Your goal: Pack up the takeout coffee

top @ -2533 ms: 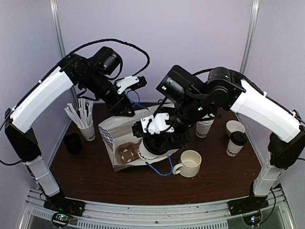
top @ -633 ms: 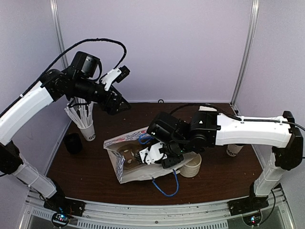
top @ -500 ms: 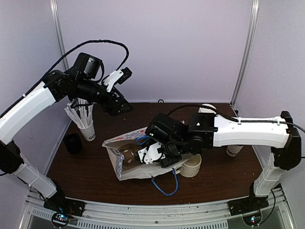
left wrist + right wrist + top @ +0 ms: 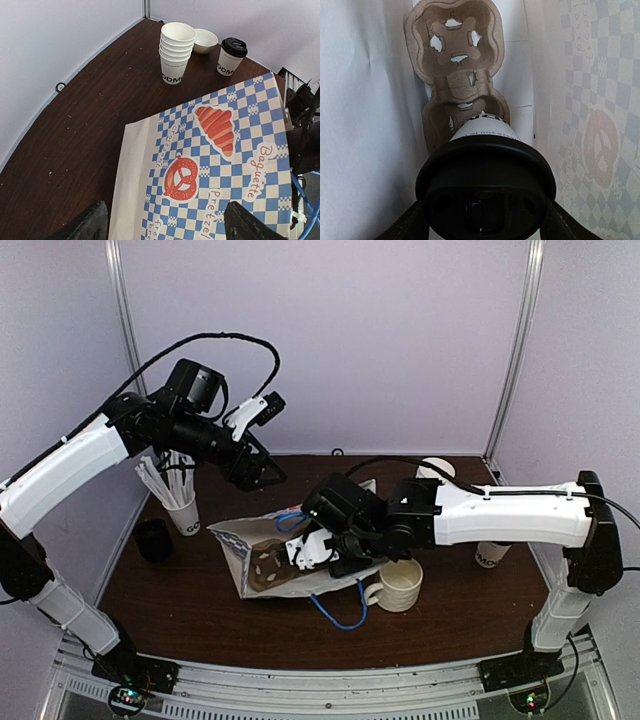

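right claw (image 4: pixel 485 222) clamped on lidded coffee cup (image 4: pixel 485 165) inside the bag (image 4: pixel 365 125), cup axis aimed straight ahead at near socket of cardboard carrier (image 4: pixel 456 55); seated or not, cannot tell; left claw (image 4: pixel 167 227) apart, empty, above bag; second coffee (image 4: pixel 233 56) upright on surface (image 4: pixel 75 115) by cup stack (image 4: pixel 176 52)
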You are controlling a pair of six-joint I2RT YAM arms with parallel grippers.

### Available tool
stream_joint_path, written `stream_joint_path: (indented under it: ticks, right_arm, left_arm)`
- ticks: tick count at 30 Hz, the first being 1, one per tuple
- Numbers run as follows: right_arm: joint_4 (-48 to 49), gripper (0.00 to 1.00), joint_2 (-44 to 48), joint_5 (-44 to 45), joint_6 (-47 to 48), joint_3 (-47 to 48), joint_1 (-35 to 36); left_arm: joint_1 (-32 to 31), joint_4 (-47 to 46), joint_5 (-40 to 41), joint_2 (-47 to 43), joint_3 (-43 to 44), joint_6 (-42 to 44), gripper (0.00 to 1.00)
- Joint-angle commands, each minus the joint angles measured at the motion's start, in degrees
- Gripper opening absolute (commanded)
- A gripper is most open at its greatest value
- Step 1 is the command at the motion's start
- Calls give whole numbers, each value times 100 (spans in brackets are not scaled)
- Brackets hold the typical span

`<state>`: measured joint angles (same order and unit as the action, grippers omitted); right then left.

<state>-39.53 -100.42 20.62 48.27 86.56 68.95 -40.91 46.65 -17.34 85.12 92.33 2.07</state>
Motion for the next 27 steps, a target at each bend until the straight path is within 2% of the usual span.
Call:
stream_joint_path:
  ticks: [1, 8, 21, 27]
  right_arm:
    - [-16, 59, -6, 42, -94, 14, -31]
    - [-339, 59, 133, -16, -296, 20, 121]
    - [-266, 58, 367, 54, -204, -380, 246]
    - [88, 58, 374, 264, -32, -473, 245]
  left_arm:
    - [39, -302, -244, 6, -19, 88, 84]
    - [54, -235, -150, 56, 102, 204, 85]
    - [74, -71, -186, 191, 309, 196, 85]
    - [74, -60, -333, 354, 414, 179, 85]
